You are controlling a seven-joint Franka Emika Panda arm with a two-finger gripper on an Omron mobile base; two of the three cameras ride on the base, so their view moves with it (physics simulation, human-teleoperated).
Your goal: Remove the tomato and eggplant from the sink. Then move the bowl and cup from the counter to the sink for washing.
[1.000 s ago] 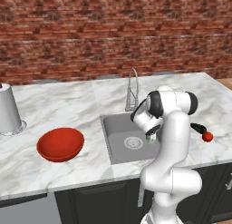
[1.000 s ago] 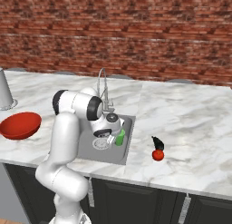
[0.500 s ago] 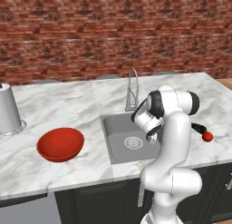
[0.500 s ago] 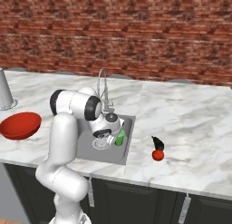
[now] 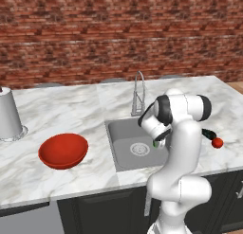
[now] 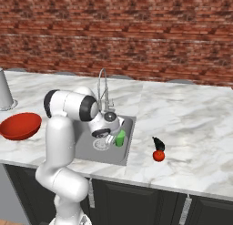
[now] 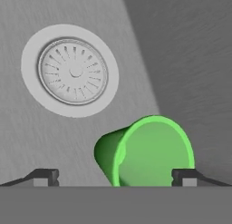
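Gripper (image 7: 115,175) open, jaws spread wide above green cup (image 7: 147,151) standing tilted in sink (image 5: 124,130) beside drain (image 7: 72,71). Bowl (image 5: 63,150) on worktop (image 5: 61,110); tomato (image 6: 158,156) beside eggplant (image 6: 158,142).

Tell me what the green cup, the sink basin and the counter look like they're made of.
Green cup: likely plastic, uniform bright green, smooth, soft sheen. Sink basin: looks like brushed steel, grey with fine streaks; drain has a pale matte ring. Counter: marble-like, white with grey veins, polished.

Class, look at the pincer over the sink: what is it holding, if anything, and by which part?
Nothing. The pincer stands open; the green cup stands mouth up in the sink.
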